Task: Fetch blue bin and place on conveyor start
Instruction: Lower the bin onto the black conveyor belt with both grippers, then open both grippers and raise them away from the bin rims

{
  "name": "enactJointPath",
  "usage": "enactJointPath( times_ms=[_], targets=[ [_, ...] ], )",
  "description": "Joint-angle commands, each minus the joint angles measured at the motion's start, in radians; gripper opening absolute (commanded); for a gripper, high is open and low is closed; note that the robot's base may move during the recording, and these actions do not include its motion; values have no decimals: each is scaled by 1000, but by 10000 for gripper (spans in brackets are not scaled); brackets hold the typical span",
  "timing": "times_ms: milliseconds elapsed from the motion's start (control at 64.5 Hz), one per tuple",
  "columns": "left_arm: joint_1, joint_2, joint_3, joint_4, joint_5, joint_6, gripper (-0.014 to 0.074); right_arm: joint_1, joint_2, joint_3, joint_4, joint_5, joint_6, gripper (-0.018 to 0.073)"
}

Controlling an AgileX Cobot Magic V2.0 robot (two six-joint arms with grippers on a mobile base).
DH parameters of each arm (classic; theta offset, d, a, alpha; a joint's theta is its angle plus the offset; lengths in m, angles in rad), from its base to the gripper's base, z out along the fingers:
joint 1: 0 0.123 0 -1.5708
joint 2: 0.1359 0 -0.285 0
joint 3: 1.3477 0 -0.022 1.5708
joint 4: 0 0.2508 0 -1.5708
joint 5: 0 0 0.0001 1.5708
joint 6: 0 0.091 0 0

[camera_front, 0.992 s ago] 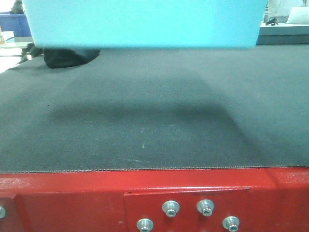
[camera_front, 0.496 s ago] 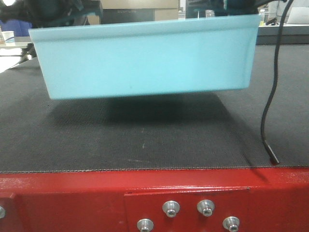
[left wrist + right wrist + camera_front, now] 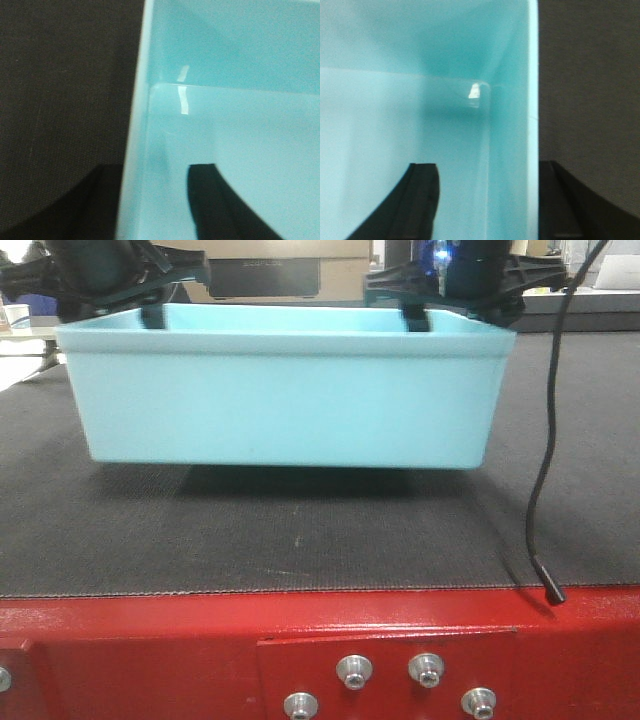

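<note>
The blue bin (image 3: 285, 400) is level just above the dark belt of the conveyor start (image 3: 300, 540), just behind its red frame (image 3: 150, 640). My left gripper (image 3: 150, 312) straddles the bin's left wall, and my right gripper (image 3: 412, 315) straddles the right wall. In the left wrist view the left gripper (image 3: 156, 167) has one finger (image 3: 210, 200) inside the bin, apart from the wall, and the other outside under the rim. The right gripper (image 3: 487, 165) stands the same way. Its inner finger (image 3: 420, 200) is clear of the wall. Both are open.
A thin black cable (image 3: 545, 480) hangs down at the right, and its end hangs free at the edge of the red frame. Silver bolts (image 3: 425, 670) stud the frame. Shelves and boxes (image 3: 270, 275) stand behind the conveyor.
The bin came down from above the view, tilted half a second ago, and now is level and lower, just above the belt. Both grippers and the cable have come into view.
</note>
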Motion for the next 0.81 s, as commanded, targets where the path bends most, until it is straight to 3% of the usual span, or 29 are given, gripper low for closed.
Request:
enactJointPath(
  times_ms=[0, 62, 140, 310, 496, 605, 698, 791],
  targets=[
    [-6, -11, -8, -2, -3, -2, 493, 6, -11, -9, 8, -23, -5, 335],
    [2, -11, -8, -2, 11, -2, 556, 6, -13, -9, 8, -3, -5, 344],
    [14, -11, -8, -2, 31, -13, 559, 5, -20, -9, 8, 12, -5, 344],
    [34, -11, -34, -5, 117, -28, 496, 0, -41, -9, 8, 27, -5, 344],
    [28, -71, -71, 3, 133, -26, 419, 0, -121, -9, 0, 27, -5, 338],
    [15, -125, -71, 5, 155, -24, 298, 0, -171, -9, 0, 32, -33, 279],
    [6, -172, -71, -3, 160, -7, 114, 0, -215, -9, 6, 35, -82, 123],
    [-1, -213, -71, -42, 162, 67, -102, 0, -263, -9, 68, 38, -197, -52]
  ],
)
